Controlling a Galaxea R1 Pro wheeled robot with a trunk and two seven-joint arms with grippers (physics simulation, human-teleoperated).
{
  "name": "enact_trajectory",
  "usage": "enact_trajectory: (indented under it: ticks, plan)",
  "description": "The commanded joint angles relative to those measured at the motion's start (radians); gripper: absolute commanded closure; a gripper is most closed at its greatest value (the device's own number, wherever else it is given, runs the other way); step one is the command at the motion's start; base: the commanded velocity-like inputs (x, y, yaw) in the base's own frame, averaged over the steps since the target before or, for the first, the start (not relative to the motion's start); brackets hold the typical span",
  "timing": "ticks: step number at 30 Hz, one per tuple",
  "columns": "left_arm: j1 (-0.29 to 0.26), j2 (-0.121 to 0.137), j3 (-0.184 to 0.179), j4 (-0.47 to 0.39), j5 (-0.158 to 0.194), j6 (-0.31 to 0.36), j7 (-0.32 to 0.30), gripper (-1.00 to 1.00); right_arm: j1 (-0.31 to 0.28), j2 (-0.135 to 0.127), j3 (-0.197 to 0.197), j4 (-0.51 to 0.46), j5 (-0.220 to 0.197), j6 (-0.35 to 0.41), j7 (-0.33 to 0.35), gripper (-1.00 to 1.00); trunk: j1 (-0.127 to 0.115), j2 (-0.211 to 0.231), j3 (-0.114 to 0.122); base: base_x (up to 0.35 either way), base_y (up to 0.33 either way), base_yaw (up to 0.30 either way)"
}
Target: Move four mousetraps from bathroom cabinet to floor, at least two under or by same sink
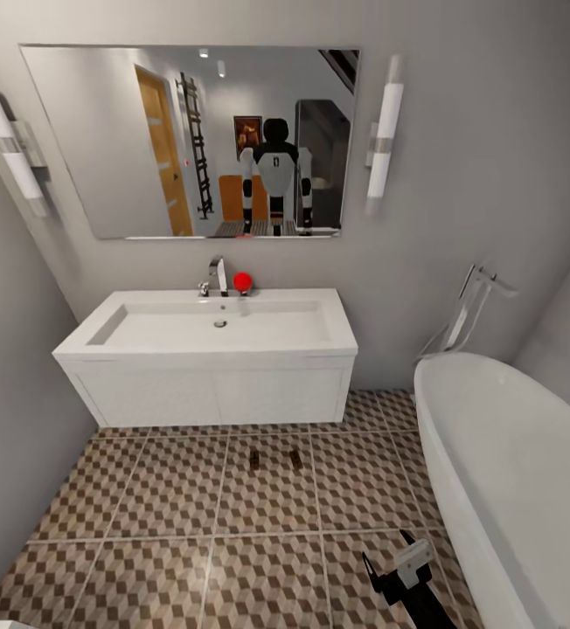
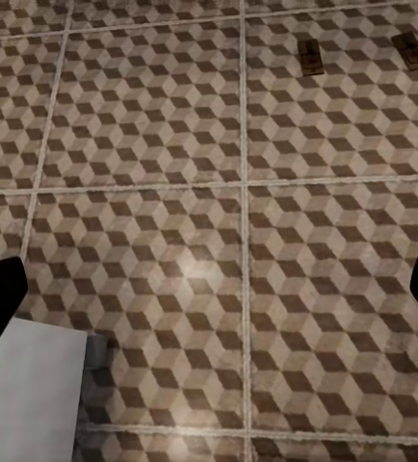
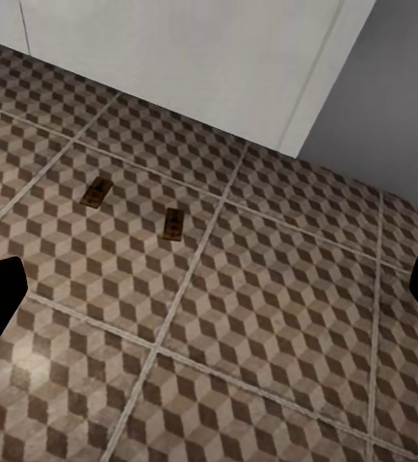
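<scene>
Two mousetraps lie flat on the bathroom floor [image 1: 154,507] just in front of the sink [image 1: 219,328]: the left mousetrap [image 1: 254,460] and the right mousetrap [image 1: 295,459], near each other on the same tile, a little out from the vanity's white front. From the right wrist camera they sit as two small brown slabs, well ahead of the claw and apart from it. Neither is truly under the basin; you would be counting on "directly next to", which looks fair but not generous.

Your right claw [image 1: 392,563] hangs low over the tiles beside the bathtub [image 1: 512,463], its fingers spread and nothing between them. In the left wrist camera the left claw [image 2: 209,289] shows only dark finger edges far apart at each side, with bare tile between, so it is open and empty too.

By my reading half the job remains: two traps are down and two are not visible, and the cabinet appears only as an orange-brown shape reflected in the mirror [image 1: 189,140], so it is behind you.

The risks from here:
- Turning or backing away, the base could roll over or nudge the two placed traps out from the sink. They are tiny and flat, so you will not feel it.
- The right arm is close to the bathtub wall, and a swing during the turn may strike it.
- Dropping the last two on a different floor surface would break the same-floor condition.
</scene>
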State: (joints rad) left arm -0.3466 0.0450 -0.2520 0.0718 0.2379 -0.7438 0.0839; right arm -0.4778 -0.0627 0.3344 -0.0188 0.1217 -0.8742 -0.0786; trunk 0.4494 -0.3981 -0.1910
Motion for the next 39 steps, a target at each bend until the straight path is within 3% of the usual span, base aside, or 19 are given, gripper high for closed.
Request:
enact_trajectory:
  ticks: [1,26,31,36,39]
  plan:
    - [-0.002,-0.001,-0.009,0.003,0.003,-0.005,0.005,-1.0,0.0,0.0,0.001,0.0,0.01,-0.002,-0.008,-1.0,0.001,-0.002,0.0,0.0,0.0,0.0]
    - [-0.002,-0.002,-0.009,0.003,0.003,-0.006,0.0,-1.0,-0.001,0.0,0.0,0.001,0.01,-0.002,-0.009,-1.0,0.001,-0.002,0.005,0.0,0.0,0.0]
    - [-0.002,-0.002,-0.009,0.002,0.003,-0.007,0.001,-1.0,-0.001,-0.001,0.0,0.001,0.01,0.031,-0.009,-1.0,0.001,-0.002,0.005,0.0,0.0,0.0]
    - [-0.002,-0.002,-0.008,0.002,0.003,-0.008,0.004,-1.0,0.001,-0.002,-0.002,0.001,-0.034,0.048,-0.01,-1.0,0.001,-0.002,0.005,0.0,0.0,0.0]
    - [-0.002,-0.002,-0.008,0.001,0.003,-0.006,0.007,-1.0,0.061,-0.011,-0.004,0.002,-0.077,0.041,-0.01,-1.0,0.001,-0.002,0.005,0.0,0.0,0.0]
